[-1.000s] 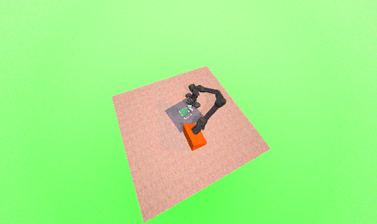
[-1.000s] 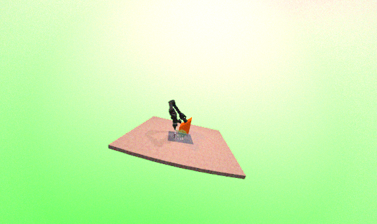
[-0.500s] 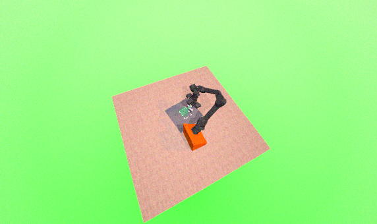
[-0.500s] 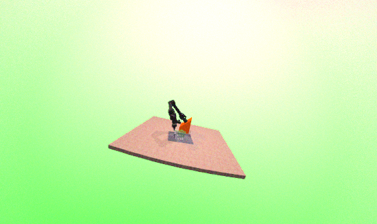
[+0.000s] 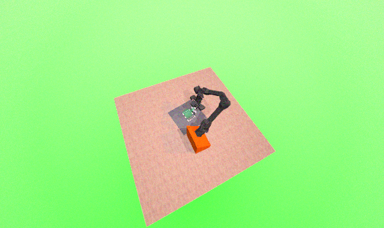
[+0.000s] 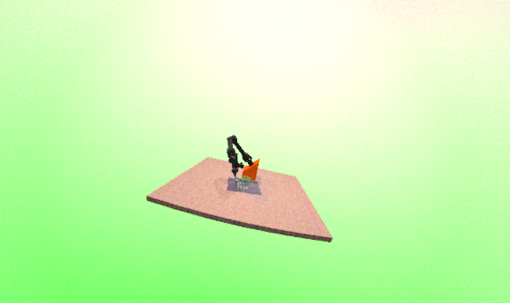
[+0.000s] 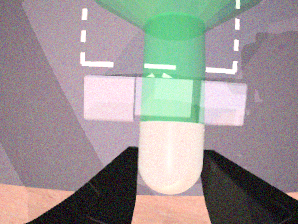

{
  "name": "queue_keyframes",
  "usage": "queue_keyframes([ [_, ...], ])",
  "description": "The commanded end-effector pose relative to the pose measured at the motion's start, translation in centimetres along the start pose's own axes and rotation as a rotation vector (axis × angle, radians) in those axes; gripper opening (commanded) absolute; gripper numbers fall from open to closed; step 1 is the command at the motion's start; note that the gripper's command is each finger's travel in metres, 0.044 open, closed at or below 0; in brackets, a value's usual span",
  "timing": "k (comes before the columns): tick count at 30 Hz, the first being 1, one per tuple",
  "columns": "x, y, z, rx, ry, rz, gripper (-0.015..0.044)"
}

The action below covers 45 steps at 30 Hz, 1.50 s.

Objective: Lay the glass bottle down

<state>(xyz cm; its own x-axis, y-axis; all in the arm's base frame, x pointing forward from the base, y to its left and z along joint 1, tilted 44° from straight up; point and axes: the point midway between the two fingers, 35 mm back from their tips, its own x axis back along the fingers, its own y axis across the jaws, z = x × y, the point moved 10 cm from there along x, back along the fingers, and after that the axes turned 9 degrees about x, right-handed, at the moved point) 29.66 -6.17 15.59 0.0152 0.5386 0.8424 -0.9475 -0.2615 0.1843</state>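
The claw (image 5: 196, 107) (image 6: 235, 176) (image 7: 169, 157) grips the bottle (image 5: 187, 114) (image 6: 245, 178) (image 7: 175, 52) by its cap, just beside the rest (image 5: 195, 111) (image 6: 236, 182) (image 7: 109, 98), its long axis crossing above the rest, body beyond.

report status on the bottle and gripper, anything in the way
Gripper shut on bottle at its white end. Neck lined up over grey rest, contact unclear. Nothing seen blocking; orange block stands off to one side.
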Motion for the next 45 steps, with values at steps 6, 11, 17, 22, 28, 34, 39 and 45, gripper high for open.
queue_keyframes([
  [6,-0.5,0.0,0.4,0.0,0.0,0.0,0.0102],
  [11,-0.7,0.1,0.6,-0.002,0.001,-0.001,0.0102],
  [17,-1.0,0.1,0.9,-0.005,0.001,-0.002,0.0102],
  [22,-1.3,0.1,1.1,-0.007,0.001,-0.003,0.0102],
  [28,-1.6,0.1,1.3,-0.01,0.001,-0.005,0.0102],
  [34,-1.7,0.1,1.4,-0.013,0.001,-0.007,0.0102],
  [39,-1.8,0.1,1.4,-0.014,0.0,-0.009,0.0102],
  [45,-1.9,0.1,1.4,-0.016,0.001,-0.011,0.0102],
])
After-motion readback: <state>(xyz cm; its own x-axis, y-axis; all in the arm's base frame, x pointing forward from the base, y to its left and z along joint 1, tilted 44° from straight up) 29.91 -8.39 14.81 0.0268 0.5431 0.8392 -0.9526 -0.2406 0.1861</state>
